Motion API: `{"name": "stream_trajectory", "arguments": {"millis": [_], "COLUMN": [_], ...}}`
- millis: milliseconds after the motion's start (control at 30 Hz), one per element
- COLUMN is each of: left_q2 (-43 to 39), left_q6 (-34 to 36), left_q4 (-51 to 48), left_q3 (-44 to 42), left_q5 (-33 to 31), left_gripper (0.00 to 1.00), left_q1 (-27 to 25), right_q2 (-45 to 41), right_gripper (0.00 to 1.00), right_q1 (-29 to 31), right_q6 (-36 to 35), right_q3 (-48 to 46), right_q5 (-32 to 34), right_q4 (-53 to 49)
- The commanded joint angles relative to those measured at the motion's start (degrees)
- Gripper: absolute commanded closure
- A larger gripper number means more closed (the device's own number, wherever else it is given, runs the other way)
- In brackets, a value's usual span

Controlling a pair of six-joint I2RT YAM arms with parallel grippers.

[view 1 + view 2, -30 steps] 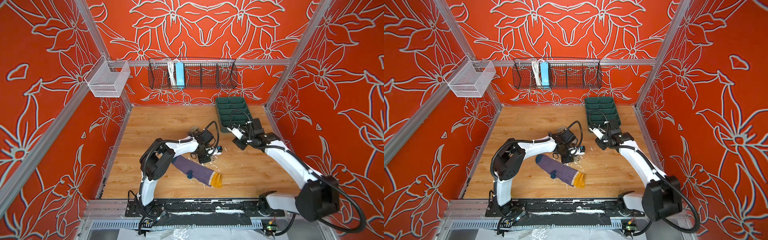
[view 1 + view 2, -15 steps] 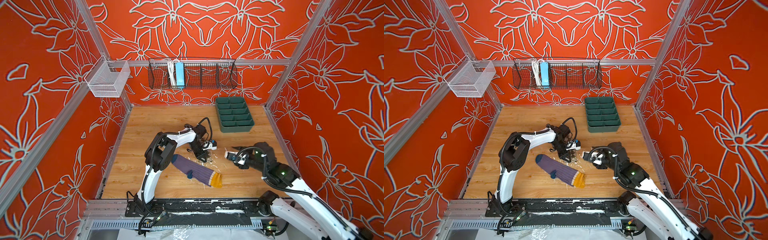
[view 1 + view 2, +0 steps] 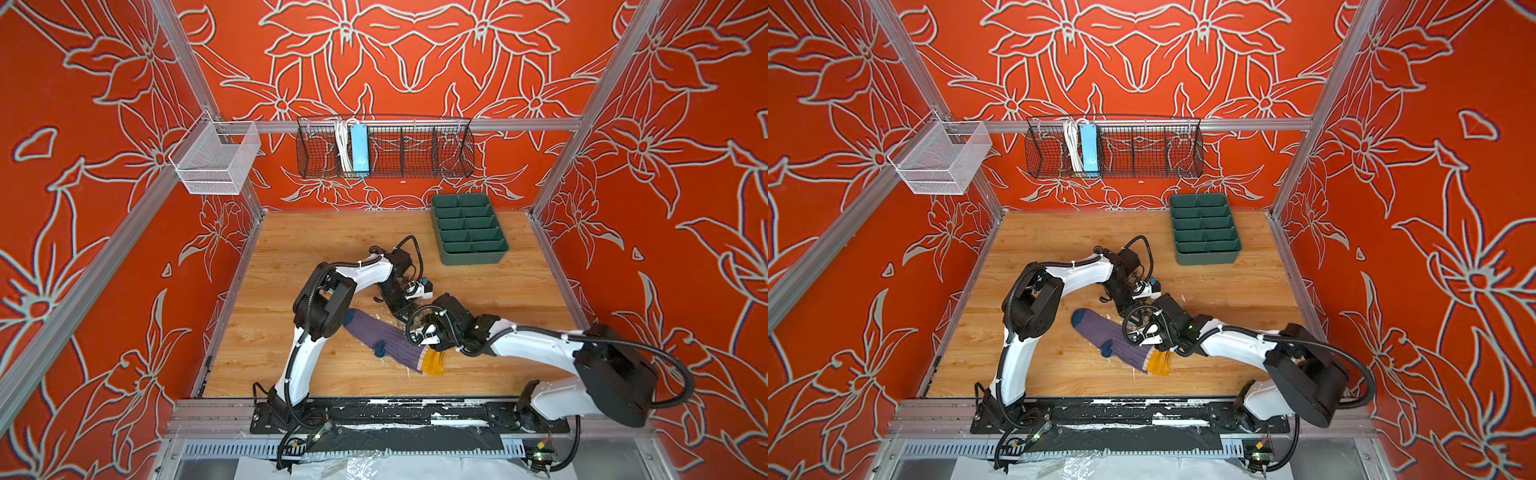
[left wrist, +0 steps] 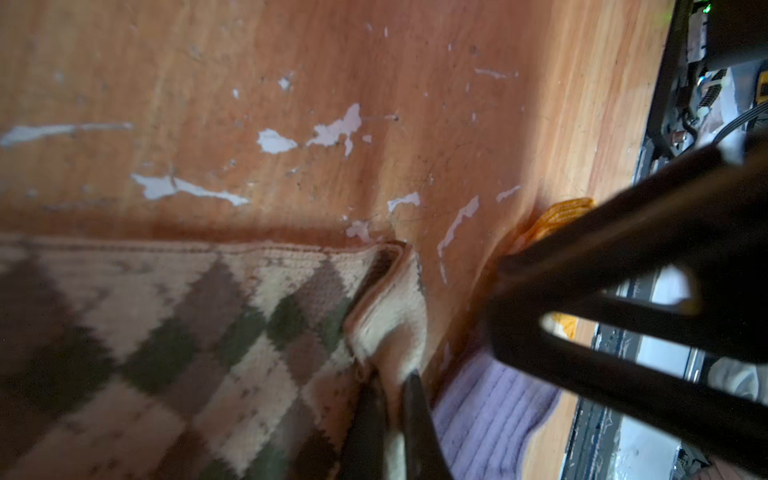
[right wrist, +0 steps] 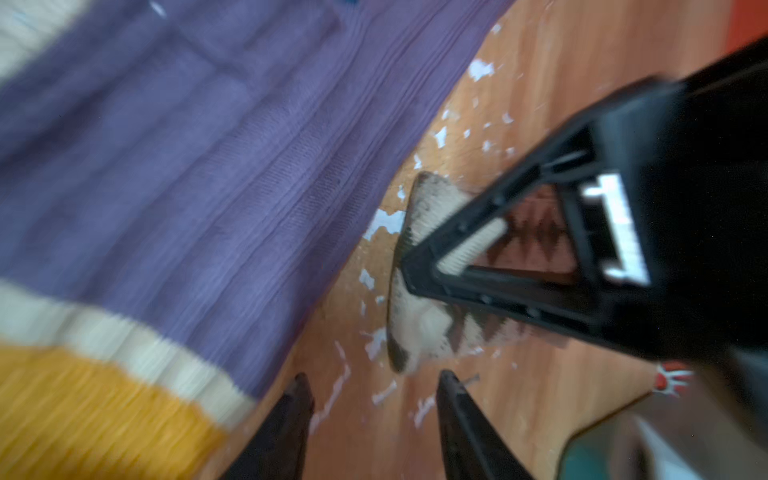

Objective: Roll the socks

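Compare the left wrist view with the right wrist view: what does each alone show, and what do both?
Left wrist only: the left gripper's two tips pinching a fold of the argyle sock. Right wrist only: the right gripper's two tips, open, and the white band on the purple sock. Both: the two grippers, the two socks, the yellow cuff, the flaked wooden table.

we take this for a robot lab cell: an aluminium frame (image 3: 519,123) hung with orange flower-print walls (image 3: 83,104), a scuffed wooden bench (image 3: 311,241), a left arm (image 3: 365,272) and right arm (image 3: 536,347) bolted to a black rail (image 3: 415,409) at its front edge, a wire basket (image 3: 411,149) on the frame.
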Motion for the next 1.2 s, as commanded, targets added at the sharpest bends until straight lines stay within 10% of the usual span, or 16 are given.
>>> {"name": "stream_trajectory", "arguments": {"millis": [0, 200, 467, 667, 1000, 1167], "left_q2": [1.5, 1.2, -4.3, -17.8, -49.4, -67.6], "left_q6": [0.3, 0.5, -1.4, -3.9, -11.1, -5.1], "left_q4": [-2.4, -2.6, 1.4, 10.6, 32.8, 36.5], "left_q3": [0.6, 0.6, -2.4, -12.1, -33.0, -41.5], "left_q5": [0.9, 1.1, -3.3, -8.0, -35.7, -34.4], "left_gripper": [1.00, 1.00, 0.86, 0.48, 0.46, 0.37], "left_q1": [0.2, 0.2, 0.8, 4.0, 7.1, 7.1], "right_q2": [4.1, 9.8, 9.9, 8.1, 17.6, 26.0], "right_gripper": [0.53, 0.62, 1.00, 1.00, 1.00, 1.00], "right_q1": [0.2, 0.0, 0.1, -1.3, -4.6, -6.4], "right_q6": [-0.1, 1.4, 3.4, 5.0, 9.1, 10.6], "right_q3": [2.9, 3.8, 7.7, 12.9, 29.9, 39.0], "right_q5": [1.7, 2.3, 1.8, -1.5, -12.8, -18.1], "right_q4": [5.6, 7.5, -6.5, -20.7, -45.1, -54.4]}}
